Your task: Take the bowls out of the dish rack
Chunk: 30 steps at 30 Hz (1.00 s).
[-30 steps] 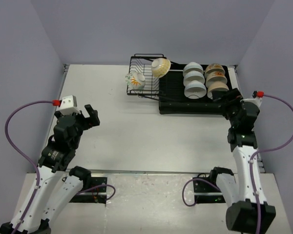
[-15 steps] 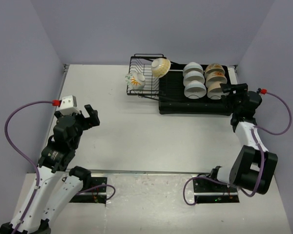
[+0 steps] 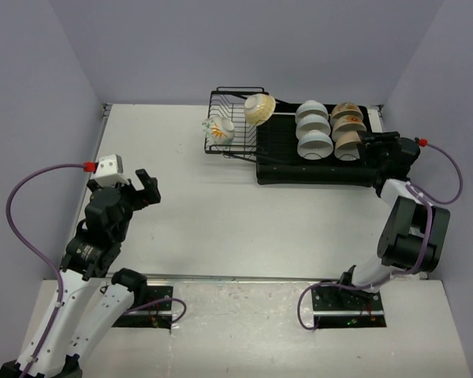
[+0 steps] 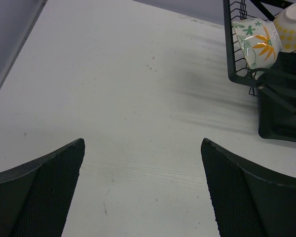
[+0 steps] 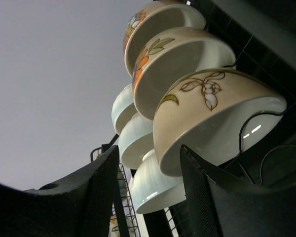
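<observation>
Holds left gripper spread wide over table at lower left. Sets right gripper half-spread, pinching nothing, beside tan bowls at upper right (3 stacked, 3 white bowls alongside). Shows 2 bowls in dish rack, upper centre.

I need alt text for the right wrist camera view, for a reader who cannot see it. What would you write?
The right gripper, its two dark fingers apart, sits close to the rim of the nearest tan flowered bowl, first of three in the black dish rack. Three white bowls stand in a row beside them.
</observation>
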Available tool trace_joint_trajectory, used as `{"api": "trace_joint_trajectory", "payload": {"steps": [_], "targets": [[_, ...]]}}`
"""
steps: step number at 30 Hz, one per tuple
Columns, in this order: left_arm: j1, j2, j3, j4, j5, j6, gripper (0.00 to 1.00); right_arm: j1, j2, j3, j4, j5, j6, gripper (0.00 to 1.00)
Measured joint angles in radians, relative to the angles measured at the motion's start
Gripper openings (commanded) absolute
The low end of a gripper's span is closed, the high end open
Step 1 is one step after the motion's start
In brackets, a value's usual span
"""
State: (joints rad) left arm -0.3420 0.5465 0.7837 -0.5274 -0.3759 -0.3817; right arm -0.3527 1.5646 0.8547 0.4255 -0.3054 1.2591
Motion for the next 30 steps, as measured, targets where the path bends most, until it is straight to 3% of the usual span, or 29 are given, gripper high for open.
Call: {"api": "trace_joint_trajectory", "payload": {"steps": [8,13,16,23,30], "targets": [[0.0,0.0,0.0,0.002,0.003,0.0,1.0,0.0,0.114,0.055,0.066,-0.024,0.041,0.37],[0.0,0.0,0.0,0.003,0.003,0.0,1.0,0.0,0.151,0.055,0.114,-0.039,0.067,0.36],[0.0,0.0,0.0,0.003,0.005,0.0,1.0,0.0,0.171,0.055,0.145,-0.053,0.086,0.3],[0.0,0.001,0.0,0.003,0.005,0.0,1.0,0.012,0.192,0.037,0.216,-0.096,0.157,0.0],[0.0,0.002,0.0,0.003,0.006,0.0,1.0,0.006,0.153,-0.037,0.264,-0.068,0.201,0.0]]}}
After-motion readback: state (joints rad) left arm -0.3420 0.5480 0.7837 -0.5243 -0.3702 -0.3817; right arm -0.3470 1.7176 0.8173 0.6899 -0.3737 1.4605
